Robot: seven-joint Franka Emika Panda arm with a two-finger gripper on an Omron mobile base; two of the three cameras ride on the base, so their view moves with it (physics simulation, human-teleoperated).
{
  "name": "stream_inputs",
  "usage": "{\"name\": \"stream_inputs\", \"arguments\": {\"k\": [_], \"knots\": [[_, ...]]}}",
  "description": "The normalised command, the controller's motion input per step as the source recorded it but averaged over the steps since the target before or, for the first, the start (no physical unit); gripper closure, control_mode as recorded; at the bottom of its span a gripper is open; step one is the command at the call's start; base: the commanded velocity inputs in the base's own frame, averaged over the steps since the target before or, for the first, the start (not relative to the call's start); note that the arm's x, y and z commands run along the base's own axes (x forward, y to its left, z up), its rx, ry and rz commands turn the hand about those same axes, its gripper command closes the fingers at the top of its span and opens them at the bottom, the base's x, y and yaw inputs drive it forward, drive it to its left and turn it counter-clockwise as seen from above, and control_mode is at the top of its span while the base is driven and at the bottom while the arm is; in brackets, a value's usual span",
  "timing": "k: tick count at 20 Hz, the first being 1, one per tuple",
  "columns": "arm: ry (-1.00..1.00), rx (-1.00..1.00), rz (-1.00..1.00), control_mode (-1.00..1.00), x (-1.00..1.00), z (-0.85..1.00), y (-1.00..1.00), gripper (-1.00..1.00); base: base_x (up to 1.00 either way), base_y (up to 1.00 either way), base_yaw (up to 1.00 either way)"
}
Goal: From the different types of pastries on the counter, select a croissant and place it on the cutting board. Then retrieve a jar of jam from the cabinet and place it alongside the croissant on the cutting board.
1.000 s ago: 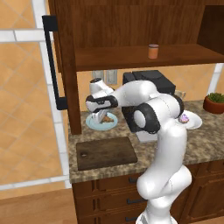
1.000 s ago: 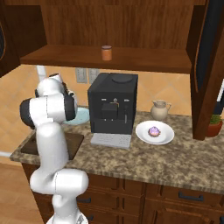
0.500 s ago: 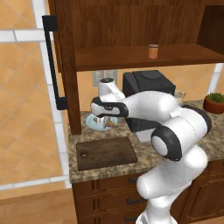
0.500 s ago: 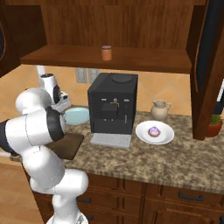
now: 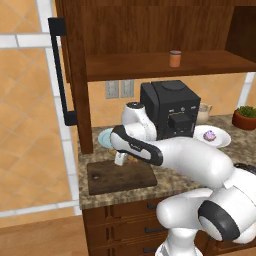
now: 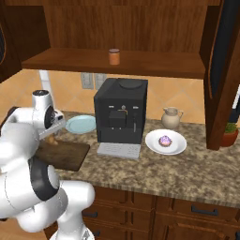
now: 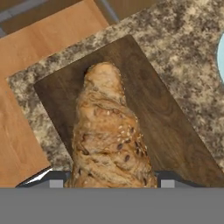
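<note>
Over the back edge of the cutting board (image 5: 121, 176), near the left end of the counter (image 6: 187, 171), the gripper (image 5: 121, 159) points downward. Arm pose: the white arm reaches from lower right in the left base view, forearm running left and slightly up across the counter front, wrist bent so the hand hangs above the board. In the right base view the hand (image 6: 51, 123) sits at the left, above the far edge of the board.

Fingers: closed on the croissant (image 7: 109, 140). In the hand view the pastry rises between the two tips and extends away from the camera, with the board lying behind it. In the left base view a sliver of golden-brown shows just beside the finger at the board's back edge. Whether the croissant touches the board surface cannot be told.

Cutting board: dark brown, lying by the counter's front left corner, its hole (image 5: 95, 176) toward the left end.

Round light blue plate (image 6: 80, 124): on the counter behind the board, left of the black coffee machine (image 6: 120, 116).

Pink-purple frosted pastry (image 6: 165, 140): on a white plate (image 6: 165, 142) right of the machine, with a cream pitcher (image 6: 171, 117) behind.

Jar of jam (image 5: 175, 58): on the open cabinet (image 5: 150, 30) shelf, above the machine, well apart from the hand.
</note>
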Motion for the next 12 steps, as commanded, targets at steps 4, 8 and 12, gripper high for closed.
{"name": "stream_inputs", "arguments": {"k": [4,8,12], "knots": [[0.12,-0.12,0.04,-1.0,-0.84,-0.12,0.18,1.0,0.0,0.0,0.0],[0.01,0.0,0.0,-1.0,-0.03,0.0,0.0,1.0,0.0,0.0,0.0],[-0.06,0.0,0.0,-1.0,0.42,0.0,0.03,1.0,0.0,0.0,0.0]]}}
